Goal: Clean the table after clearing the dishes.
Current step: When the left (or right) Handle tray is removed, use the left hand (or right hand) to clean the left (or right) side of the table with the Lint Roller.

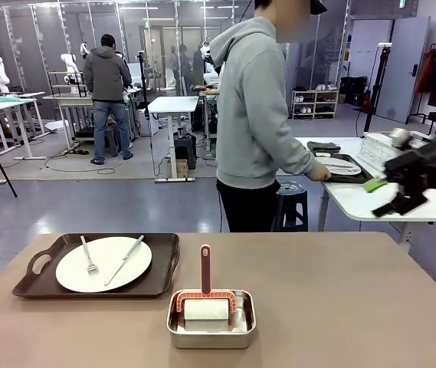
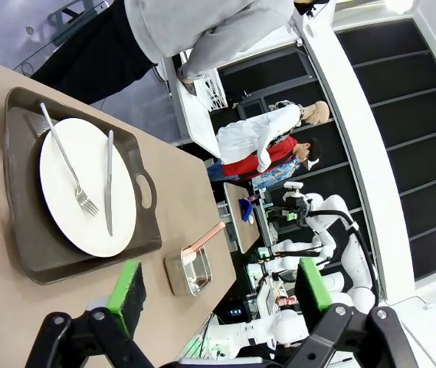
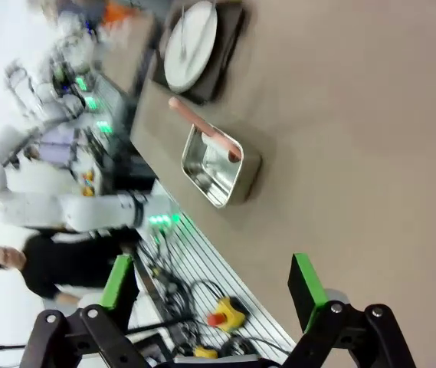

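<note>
Steel pan (image 1: pixel 211 338) sits beside dishes (image 1: pixel 103 264), well apart from right tool (image 3: pixel 211 287).

Black fingers (image 2: pixel 72 337) (green pads (image 2: pixel 123 285))

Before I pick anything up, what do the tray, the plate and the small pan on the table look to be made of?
The tray is probably plastic: dark brown with a dull sheen and moulded cut-out handles. The plate is ceramic or melamine; it is plain white and smooth, and the look does not settle which. The pan is metal, likely stainless steel: bright and mirror-like, with the roller sitting in it.
</note>
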Controlling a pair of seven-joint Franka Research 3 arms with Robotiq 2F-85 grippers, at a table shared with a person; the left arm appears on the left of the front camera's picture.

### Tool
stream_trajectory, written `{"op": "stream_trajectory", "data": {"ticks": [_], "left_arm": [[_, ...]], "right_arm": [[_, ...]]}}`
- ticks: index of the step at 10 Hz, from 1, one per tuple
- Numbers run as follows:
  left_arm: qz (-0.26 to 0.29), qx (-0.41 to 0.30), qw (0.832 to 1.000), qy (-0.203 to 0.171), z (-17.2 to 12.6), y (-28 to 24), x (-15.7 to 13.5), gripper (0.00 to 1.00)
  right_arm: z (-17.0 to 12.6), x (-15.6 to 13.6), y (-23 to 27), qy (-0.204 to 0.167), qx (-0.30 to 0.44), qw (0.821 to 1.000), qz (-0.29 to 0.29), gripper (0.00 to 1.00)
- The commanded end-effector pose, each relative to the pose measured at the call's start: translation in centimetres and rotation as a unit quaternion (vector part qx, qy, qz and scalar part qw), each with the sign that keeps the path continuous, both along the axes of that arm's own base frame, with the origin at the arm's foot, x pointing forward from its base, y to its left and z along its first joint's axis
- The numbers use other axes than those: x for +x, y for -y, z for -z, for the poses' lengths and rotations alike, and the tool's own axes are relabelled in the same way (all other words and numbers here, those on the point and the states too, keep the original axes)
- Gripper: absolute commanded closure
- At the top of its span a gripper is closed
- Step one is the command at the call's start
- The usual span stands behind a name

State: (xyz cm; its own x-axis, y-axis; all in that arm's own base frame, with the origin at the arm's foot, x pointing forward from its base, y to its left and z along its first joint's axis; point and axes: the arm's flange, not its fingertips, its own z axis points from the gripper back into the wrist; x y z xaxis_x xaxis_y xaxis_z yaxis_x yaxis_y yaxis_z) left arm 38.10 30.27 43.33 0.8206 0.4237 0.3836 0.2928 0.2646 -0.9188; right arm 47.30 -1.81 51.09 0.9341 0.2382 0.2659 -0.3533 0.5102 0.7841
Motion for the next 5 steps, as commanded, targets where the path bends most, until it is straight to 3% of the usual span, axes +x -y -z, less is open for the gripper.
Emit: {"op": "stream_trajectory", "data": {"ticks": [1, 2, 3, 5], "left_arm": [[0.003, -0.004, 1.000, 0.003, -0.2, -0.1, -0.4, 0.00], [0.003, -0.004, 1.000, 0.003, -0.2, -0.1, -0.4, 0.00], [0.003, -0.004, 1.000, 0.003, -0.2, -0.1, -0.4, 0.00], [0.003, -0.004, 1.000, 0.003, -0.2, -0.1, -0.4, 0.00]], "right_arm": [[-1.2, 0.7, -5.1, 0.059, -0.077, 0.992, -0.077, 0.00], [-1.2, 1.0, -9.0, 0.083, -0.132, 0.981, -0.118, 0.00], [-0.1, 1.2, -13.7, 0.078, -0.186, 0.964, -0.172, 0.00], [2.4, 1.1, -20.2, 0.103, -0.279, 0.929, -0.221, 0.00]]}}
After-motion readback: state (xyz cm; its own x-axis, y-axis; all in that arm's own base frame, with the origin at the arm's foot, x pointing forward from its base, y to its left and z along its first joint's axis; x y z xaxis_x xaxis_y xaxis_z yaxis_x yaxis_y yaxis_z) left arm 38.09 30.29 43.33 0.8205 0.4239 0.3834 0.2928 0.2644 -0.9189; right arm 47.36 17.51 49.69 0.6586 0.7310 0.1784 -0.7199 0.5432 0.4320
